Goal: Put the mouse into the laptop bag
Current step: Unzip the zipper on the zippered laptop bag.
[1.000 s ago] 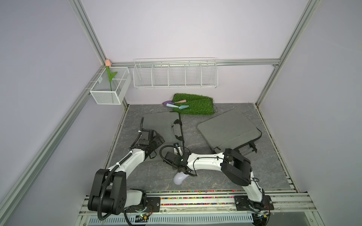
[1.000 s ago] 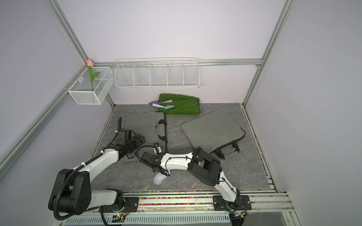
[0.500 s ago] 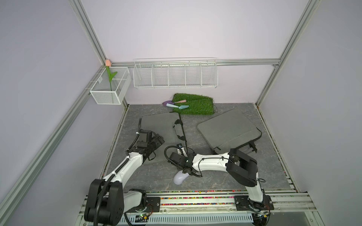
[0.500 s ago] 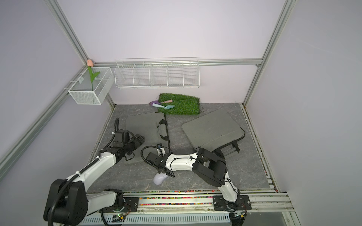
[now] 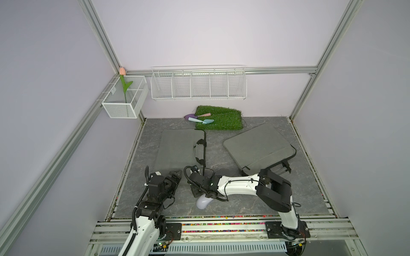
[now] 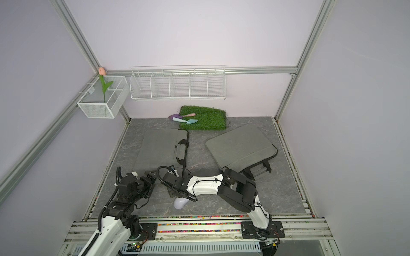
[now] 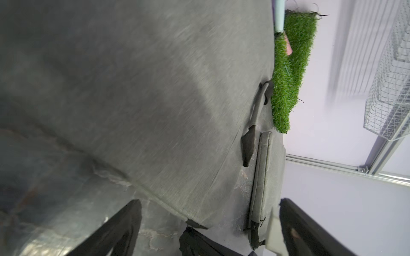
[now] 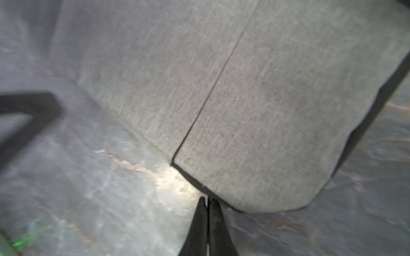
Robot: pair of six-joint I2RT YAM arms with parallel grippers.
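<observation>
Retreating from laptop bag (image 5: 177, 146), left arm (image 5: 144, 212) holds left gripper (image 5: 168, 175) spread wide, empty. At bag's near corner, right gripper (image 8: 207, 202) pinched shut. Mouse (image 5: 203, 202) lies on tabletop (image 5: 244, 206) under right arm (image 5: 237, 186), outside bag. Risk: arm swing knocks mouse toward rail (image 5: 221, 223).

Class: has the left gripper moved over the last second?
Yes. The left gripper has pulled back from the left laptop bag toward the front rail.
</observation>
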